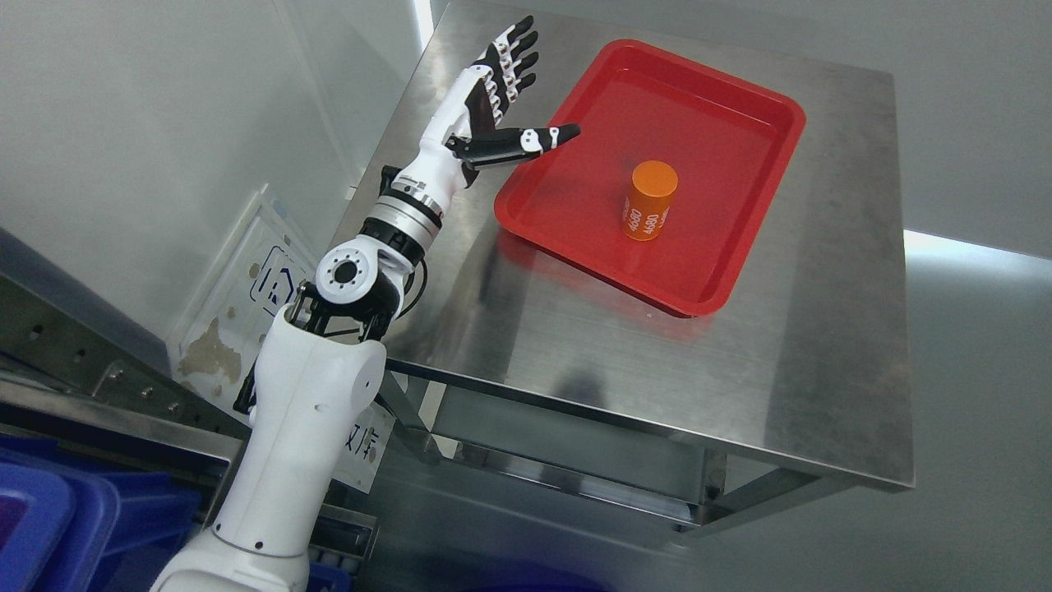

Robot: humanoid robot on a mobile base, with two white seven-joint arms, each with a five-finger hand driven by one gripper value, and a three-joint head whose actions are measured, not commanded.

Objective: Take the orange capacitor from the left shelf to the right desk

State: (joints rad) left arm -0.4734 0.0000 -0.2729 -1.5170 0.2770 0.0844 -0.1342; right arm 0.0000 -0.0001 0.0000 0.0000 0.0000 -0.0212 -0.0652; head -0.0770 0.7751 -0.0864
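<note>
Blue bins sit at the bottom left corner of the head view, under a grey metal shelf rail, and the white left arm rises from there past a worn wall placard whose symbol and few characters are too blurred to read. Beyond the elbow joint the arm reaches over the near left edge of the steel surface, ending in the left robot hand, which hangs above the surface's left side with its four fingers spread and pointing away and the thumb stretched out sideways over the tray's rim; it holds nothing. To the right of that hand, and slightly nearer the camera, the red tray lies on the surface, and the orange capacitor stands roughly in its middle, upright on its end, so its long axis runs vertical. The thumb tip points toward it, but the two are clearly apart. White print running up the capacitor's side reads "4680"; the lettering beside it cannot be made out. The left robot hand is the only one in view, since the right arm does not show. With the capacitor already resting in the tray on the surface, the carry looks finished.
</note>
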